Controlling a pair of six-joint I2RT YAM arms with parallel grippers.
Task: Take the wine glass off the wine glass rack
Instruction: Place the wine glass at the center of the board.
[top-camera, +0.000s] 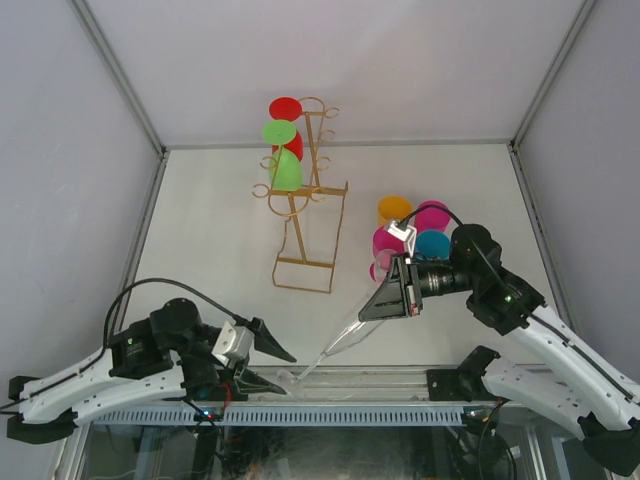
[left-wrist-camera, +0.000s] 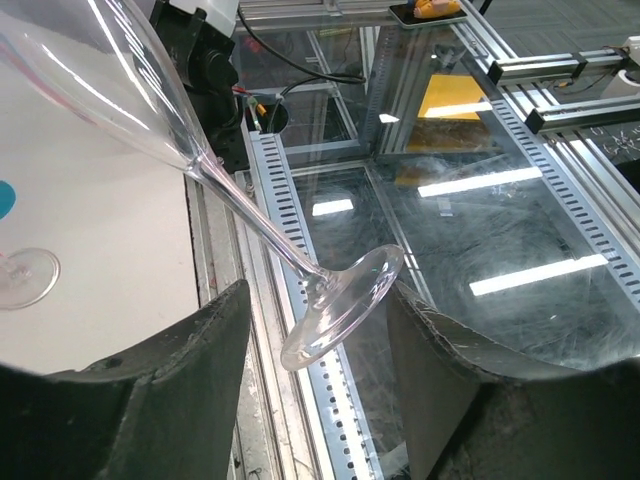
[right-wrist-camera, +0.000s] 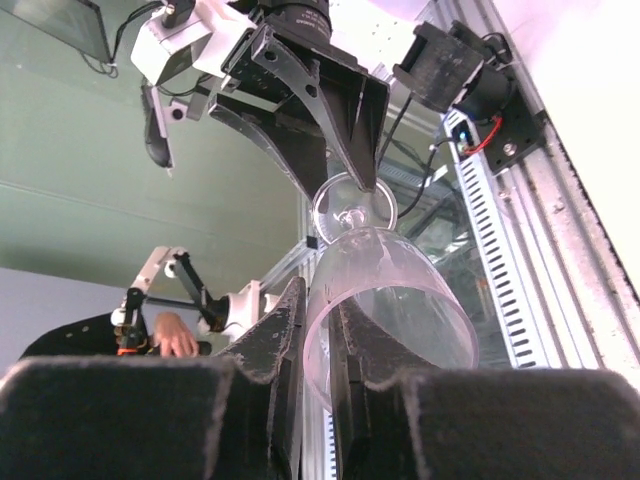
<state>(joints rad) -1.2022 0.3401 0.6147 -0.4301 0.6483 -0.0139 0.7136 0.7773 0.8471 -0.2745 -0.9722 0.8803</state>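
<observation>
A clear wine glass (top-camera: 338, 345) hangs slanted over the table's near edge, away from the gold wire wine glass rack (top-camera: 305, 215) at the back centre. My right gripper (top-camera: 388, 298) is shut on the bowl's rim. In the right wrist view one finger is inside the bowl (right-wrist-camera: 400, 300) and the other outside, so the right gripper (right-wrist-camera: 322, 305) pinches the wall. My left gripper (left-wrist-camera: 320, 335) is open around the glass's foot (left-wrist-camera: 345, 305). The foot lies close to the right-hand finger (left-wrist-camera: 450, 380) and apart from the other. The stem (left-wrist-camera: 250, 215) runs up to the left.
A green glass (top-camera: 286, 170) and a red one (top-camera: 285, 108) hang on the rack's upper left hooks. Orange (top-camera: 394, 210), magenta (top-camera: 432, 215), blue (top-camera: 432, 243) and pink (top-camera: 385, 243) glasses stand grouped behind my right gripper. The slotted metal rail (top-camera: 330, 415) runs along the near edge.
</observation>
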